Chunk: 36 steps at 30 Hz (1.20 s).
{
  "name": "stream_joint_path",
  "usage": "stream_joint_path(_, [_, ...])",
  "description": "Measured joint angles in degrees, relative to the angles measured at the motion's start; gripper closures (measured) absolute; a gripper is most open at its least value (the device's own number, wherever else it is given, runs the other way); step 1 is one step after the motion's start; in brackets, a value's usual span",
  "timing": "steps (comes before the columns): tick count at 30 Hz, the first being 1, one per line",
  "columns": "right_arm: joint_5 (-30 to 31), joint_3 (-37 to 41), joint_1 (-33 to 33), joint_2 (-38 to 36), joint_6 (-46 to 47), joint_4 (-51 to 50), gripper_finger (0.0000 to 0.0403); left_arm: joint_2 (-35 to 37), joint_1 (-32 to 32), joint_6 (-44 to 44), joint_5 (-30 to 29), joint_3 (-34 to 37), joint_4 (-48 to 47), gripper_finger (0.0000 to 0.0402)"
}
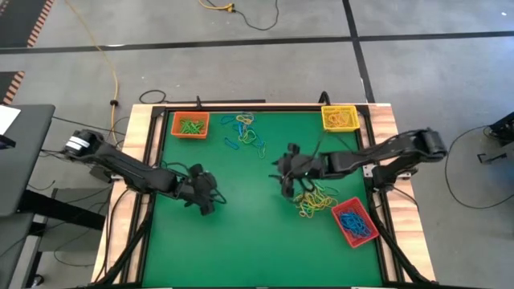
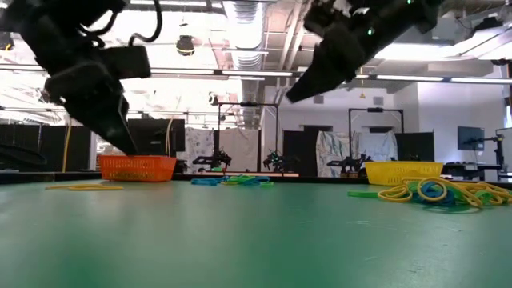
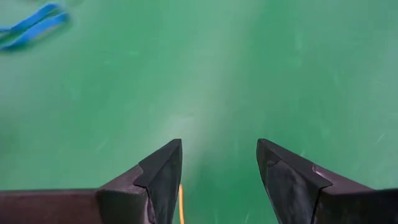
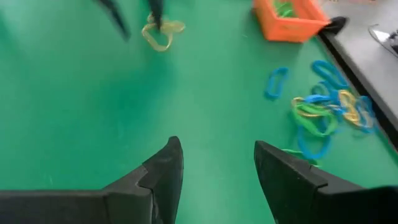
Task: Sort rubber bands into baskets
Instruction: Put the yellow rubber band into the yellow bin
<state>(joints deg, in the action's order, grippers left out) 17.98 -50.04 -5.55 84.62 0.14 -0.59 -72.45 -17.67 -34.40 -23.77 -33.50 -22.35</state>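
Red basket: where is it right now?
High view: the red basket sits near the table's front right corner, just beyond a loose rubber band pile, holding blue bands.

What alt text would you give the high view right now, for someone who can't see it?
Two dark arms reach over a green table, left gripper and right gripper both open and empty. Loose rubber bands lie in two piles; an orange basket, yellow basket and red basket sit around them.

Both arms reaching inward low over the table (image 1: 241, 241): left gripper (image 1: 207, 205) fingers apart, empty; right gripper (image 1: 287, 189) likewise spread, empty.
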Motion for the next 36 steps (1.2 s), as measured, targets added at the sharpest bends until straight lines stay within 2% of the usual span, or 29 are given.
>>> stream_joint_path(6, [0.0,0.0,-2.6,7.2,-0.8,4.9,0.0179,7.7,-0.6,-12.6,0.5,0.0,-14.6,0.0205])
stream_joint_path(11, [-0.6,0.0,-4.6,11.4,-2.0,8.5,0.0179,8.6,-0.7,-22.1,0.5,0.0,-25.7,0.0205])
stream_joint_path(13, [-1.5,0.0,-5.1,12.3,-3.3,9.4,0.0179,8.6,-0.7,-24.0,0.5,0.0,-27.0,0.0205])
stream_joint_path(21, [-1.7,0.0,-5.4,12.9,-4.1,11.4,0.0179,8.6,-0.2,-25.9,-2.4,0.3,-26.3,0.0205])
stream_joint_path(28, [-2.2,0.0,-6.3,12.9,-4.3,12.0,0.0179,8.6,1.8,-26.5,2.5,8.8,-16.5,0.0200])
stream_joint_path(36, [-2.2,0.0,-6.4,12.9,-4.5,13.2,0.0179,9.2,1.6,-28.4,2.3,11.4,-12.1,0.0164])
